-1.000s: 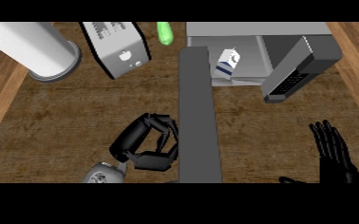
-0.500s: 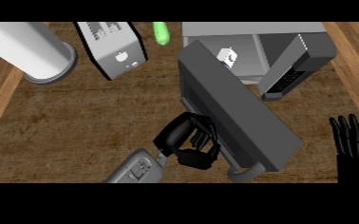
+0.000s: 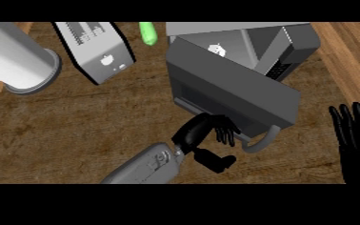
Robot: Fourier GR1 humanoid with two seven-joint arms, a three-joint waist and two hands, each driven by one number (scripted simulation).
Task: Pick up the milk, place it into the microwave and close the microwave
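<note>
Left forearm [image 3: 144,166]: smooth light-grey casing with shallow moulded panels, ending at a black wrist and a glossy black left robot hand [image 3: 200,132] with slim fingers and a stubby thumb; right robot hand [image 3: 346,138]: the same glossy black.

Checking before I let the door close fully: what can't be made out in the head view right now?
- Milk: only a white corner shows inside the microwave; the swinging door hides the rest.
- Whether the left hand touches the door or its handle: unclear.
- Right hand: cut off by the right edge.
- Grey cylinder: cut off by the left edge.
</note>
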